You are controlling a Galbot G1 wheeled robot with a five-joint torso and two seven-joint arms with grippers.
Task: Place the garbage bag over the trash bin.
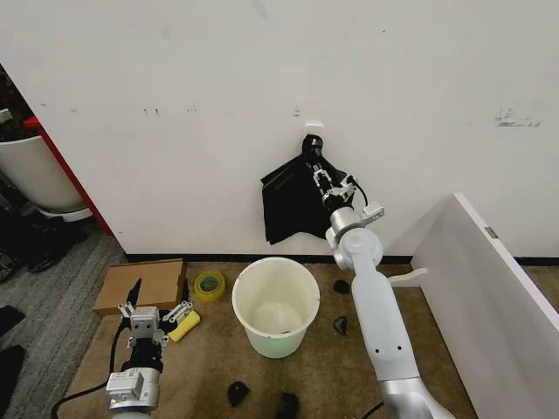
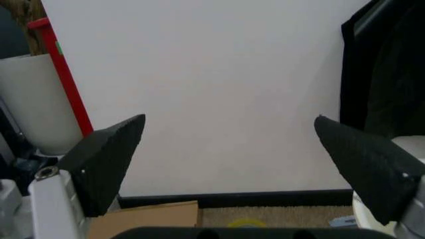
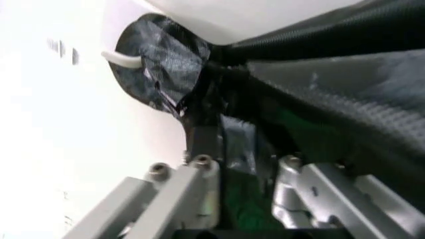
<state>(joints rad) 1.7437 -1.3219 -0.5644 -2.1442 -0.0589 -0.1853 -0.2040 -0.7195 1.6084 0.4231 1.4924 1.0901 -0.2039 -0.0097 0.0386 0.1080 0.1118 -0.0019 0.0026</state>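
The round white plastic trash bin (image 1: 275, 305) is seen standing open and unlined on the tan carpeted floor (image 1: 201, 367), just in front of the white wall (image 1: 218, 105). Above and behind it, a flat bunch of glossy black plastic garbage bags (image 1: 293, 205) is seen hanging from a small white wall hook (image 1: 313, 127). The right claw (image 1: 320, 177) is raised against that bunch, near its top. In the right wrist view the black film (image 3: 166, 64) is seen looped over the white hook (image 3: 123, 59), and the claw's fingers (image 3: 199, 189) are drawn close together with black plastic between them; a bag is judged to be pinched there, though how firm the grip is cannot be told.

The left claw (image 1: 156, 318) is held low on the robot's left side, above a yellow object (image 1: 183, 326) and near a flat brown cardboard piece (image 1: 141, 285) and a roll of yellow-green tape (image 1: 209, 285). Its dark pads (image 2: 106, 159) are spread wide with nothing between them.

Small black scraps (image 1: 238, 393) are seen scattered on the floor around the bin. A white panel (image 1: 489, 297) is seen on the right.

The task is judged to be at an early stage: no bag is free of the hook, none is opened, and the bin's rim is bare. Pulling a bag loose, spreading it and fitting it over the bin are all left.
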